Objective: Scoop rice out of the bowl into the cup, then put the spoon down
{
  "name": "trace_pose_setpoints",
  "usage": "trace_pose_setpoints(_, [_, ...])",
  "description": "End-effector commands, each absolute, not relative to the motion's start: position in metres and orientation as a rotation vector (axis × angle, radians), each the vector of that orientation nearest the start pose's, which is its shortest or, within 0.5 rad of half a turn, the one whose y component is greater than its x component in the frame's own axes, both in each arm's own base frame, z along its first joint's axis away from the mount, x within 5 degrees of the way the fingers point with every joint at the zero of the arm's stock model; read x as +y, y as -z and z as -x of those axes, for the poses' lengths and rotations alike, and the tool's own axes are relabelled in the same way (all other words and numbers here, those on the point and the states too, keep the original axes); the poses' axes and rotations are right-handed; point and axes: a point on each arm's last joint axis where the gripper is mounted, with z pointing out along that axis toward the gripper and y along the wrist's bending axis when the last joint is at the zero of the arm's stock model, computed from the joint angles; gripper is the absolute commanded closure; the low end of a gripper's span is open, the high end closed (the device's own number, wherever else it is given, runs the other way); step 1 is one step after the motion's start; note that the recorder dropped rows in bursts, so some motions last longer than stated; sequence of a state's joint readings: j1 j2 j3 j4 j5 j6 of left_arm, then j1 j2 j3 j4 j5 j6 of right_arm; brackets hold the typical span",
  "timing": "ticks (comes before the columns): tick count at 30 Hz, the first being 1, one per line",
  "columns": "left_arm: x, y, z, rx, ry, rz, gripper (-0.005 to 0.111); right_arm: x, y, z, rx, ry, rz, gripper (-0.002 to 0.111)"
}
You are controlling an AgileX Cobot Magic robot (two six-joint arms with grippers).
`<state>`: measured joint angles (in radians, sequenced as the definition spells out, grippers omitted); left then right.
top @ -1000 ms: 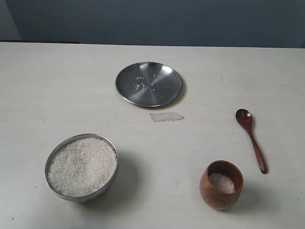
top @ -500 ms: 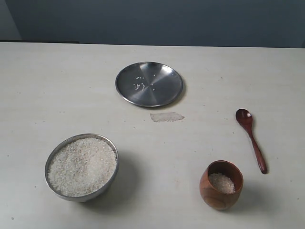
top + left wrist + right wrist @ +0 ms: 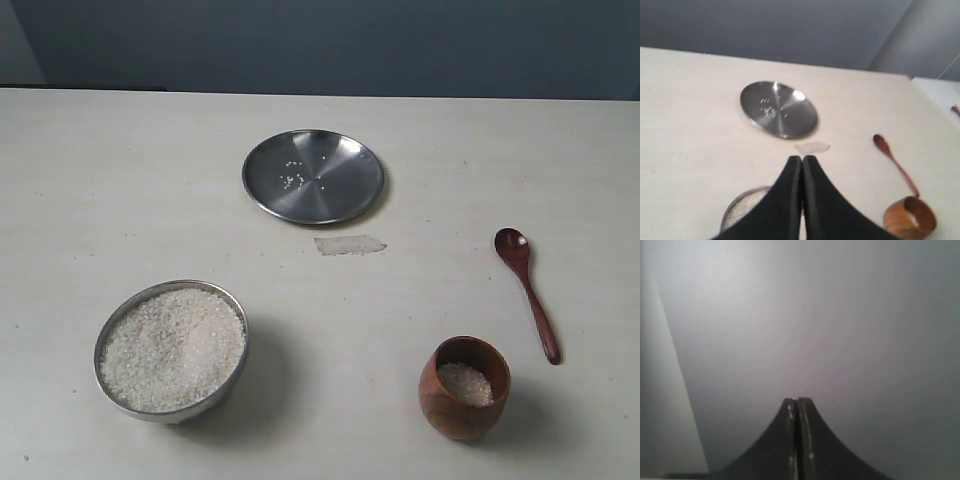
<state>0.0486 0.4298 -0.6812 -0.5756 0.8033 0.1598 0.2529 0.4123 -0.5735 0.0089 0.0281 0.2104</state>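
Bench [image 3: 100, 180] layout, exterior view:

- Bowl [image 3: 172, 284] – near left, upright, filled almost to the rim with rice [image 3: 172, 348].
- Cup [image 3: 445, 410] – near right, upright, well apart from the bowl. A small amount of rice lies at its bottom.
- Spoon [image 3: 530, 295] – flat on the bench, just beyond and to the right of the cup, near it but not touching. The oval end points to the far side and the handle end lies closest to the cup. Nothing grips it.
- Plate [image 3: 345, 195] – far centre, with a few loose grains on it.
- Pale scrap [image 3: 349, 245] – on the bench just in front of the plate.

Left pincer [image 3: 802, 160]: jaws pressed together, holding nothing, raised on the near side of the bowl.

Right pincer [image 3: 797, 402]: jaws pressed together, empty, facing a plain grey surface.
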Motion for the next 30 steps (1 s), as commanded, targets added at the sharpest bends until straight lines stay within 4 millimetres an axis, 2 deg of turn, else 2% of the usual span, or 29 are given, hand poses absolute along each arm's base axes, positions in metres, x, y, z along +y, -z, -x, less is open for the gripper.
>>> trace_pose_setpoints(1, [-0.024,-0.347,-0.087,2.151,0.404,0.030,0.106,0.031,-0.373,-0.110,1.579,-0.305,0.114,0.108])
trace_pose_setpoints(3, [-0.018,-0.339,-0.098,2.266,0.358,0.114,0.106,0.036,-0.368,-0.130,1.687,-0.272,0.137,0.108])
trace_pose_setpoints(6, [-0.014,-0.330,-0.107,2.364,0.302,0.124,0.106,0.041,-0.355,-0.150,1.798,-0.255,0.145,0.108])
trace_pose_setpoints(8, [-0.012,-0.327,-0.112,2.393,0.266,0.121,0.106,0.046,-0.339,-0.167,1.910,-0.237,0.154,0.108])
trace_pose_setpoints(10, [-0.011,-0.328,-0.114,2.379,0.262,0.122,0.106,0.048,-0.330,-0.176,1.964,-0.228,0.159,0.108])
trace_pose_setpoints(22, [-0.011,-0.329,-0.115,2.363,0.265,0.125,0.106,0.056,-0.301,-0.203,2.110,-0.181,0.195,0.108])
trace_pose_setpoints(30, [-0.011,-0.329,-0.115,2.363,0.265,0.125,0.106,0.058,-0.269,-0.216,2.319,-0.115,0.229,0.108])
